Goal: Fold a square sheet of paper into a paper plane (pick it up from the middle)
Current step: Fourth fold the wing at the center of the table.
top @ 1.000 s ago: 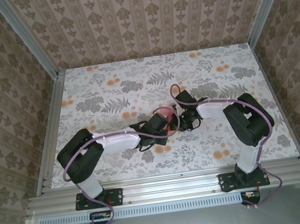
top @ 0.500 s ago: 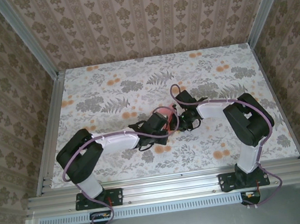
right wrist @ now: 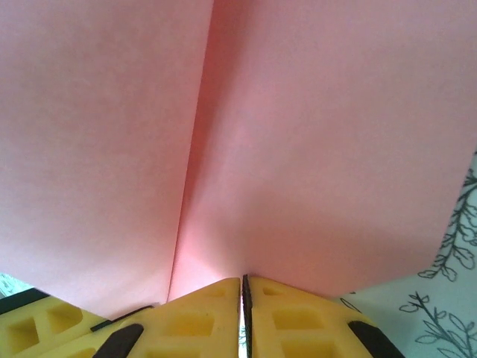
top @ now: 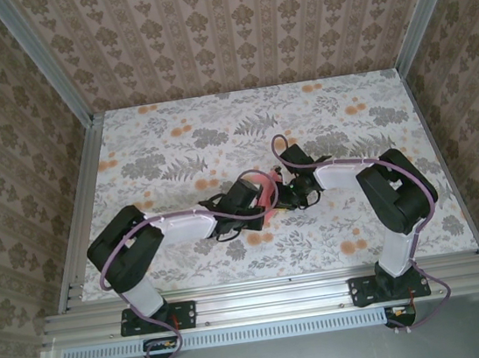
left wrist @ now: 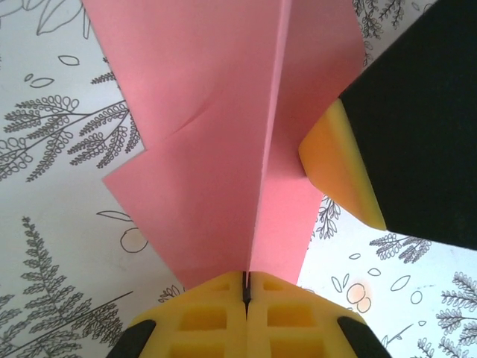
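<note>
**Top external view:** the salmon-pink folded sheet of thin paper [top: 264, 186] is held above the middle of the floral-patterned desk [top: 171, 126], between the left gripper [top: 258, 199] and the right gripper [top: 284, 196].

**Left wrist view:** the left gripper [left wrist: 244, 287] is fully closed, pinching the sheet [left wrist: 216, 149] along a sharp centre crease. A flap spreads to either side, and the right gripper's yellow pad [left wrist: 339, 168] touches the right flap's edge.

**Right wrist view:** the right gripper [right wrist: 242, 287] is slightly open, at the sheet's [right wrist: 298, 134] lower edge beside the crease.

**Judged progress:** more than the centre fold is made; flaps already spread to either side of the raised ridge.
</note>
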Tool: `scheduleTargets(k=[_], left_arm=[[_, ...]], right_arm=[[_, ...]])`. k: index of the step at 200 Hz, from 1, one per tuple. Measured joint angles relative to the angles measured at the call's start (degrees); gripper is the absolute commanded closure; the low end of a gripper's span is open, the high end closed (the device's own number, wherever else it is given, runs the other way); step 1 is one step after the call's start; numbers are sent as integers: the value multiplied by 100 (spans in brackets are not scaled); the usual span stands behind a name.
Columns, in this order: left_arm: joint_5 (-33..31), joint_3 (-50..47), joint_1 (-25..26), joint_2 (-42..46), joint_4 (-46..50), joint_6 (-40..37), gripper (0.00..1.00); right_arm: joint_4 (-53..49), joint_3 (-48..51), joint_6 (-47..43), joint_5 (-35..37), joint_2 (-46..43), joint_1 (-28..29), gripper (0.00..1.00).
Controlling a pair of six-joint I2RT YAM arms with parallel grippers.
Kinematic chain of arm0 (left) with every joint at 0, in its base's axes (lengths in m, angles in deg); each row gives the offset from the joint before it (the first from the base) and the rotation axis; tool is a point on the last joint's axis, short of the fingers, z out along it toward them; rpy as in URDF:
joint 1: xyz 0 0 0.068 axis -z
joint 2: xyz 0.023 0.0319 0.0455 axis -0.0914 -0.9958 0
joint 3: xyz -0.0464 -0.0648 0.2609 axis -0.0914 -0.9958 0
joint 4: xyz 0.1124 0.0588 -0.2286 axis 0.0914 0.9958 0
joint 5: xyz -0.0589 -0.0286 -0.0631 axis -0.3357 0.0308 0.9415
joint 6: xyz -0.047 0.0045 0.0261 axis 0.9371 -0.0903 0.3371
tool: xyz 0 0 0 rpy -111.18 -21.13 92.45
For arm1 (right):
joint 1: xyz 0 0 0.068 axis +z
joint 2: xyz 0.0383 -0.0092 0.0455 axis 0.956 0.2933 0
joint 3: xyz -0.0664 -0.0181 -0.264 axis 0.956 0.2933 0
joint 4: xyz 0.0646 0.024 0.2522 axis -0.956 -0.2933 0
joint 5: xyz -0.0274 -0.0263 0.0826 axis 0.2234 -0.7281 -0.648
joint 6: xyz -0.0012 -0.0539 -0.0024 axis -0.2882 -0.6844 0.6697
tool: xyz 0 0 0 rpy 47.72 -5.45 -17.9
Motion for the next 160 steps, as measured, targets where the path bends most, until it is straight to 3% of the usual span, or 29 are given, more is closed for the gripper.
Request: scheduleTargets(k=[160], left_arm=[[1316, -710, -625, -138, -1545, 516, 99]], right_arm=[[-83, -79, 0, -7, 9, 0, 85]])
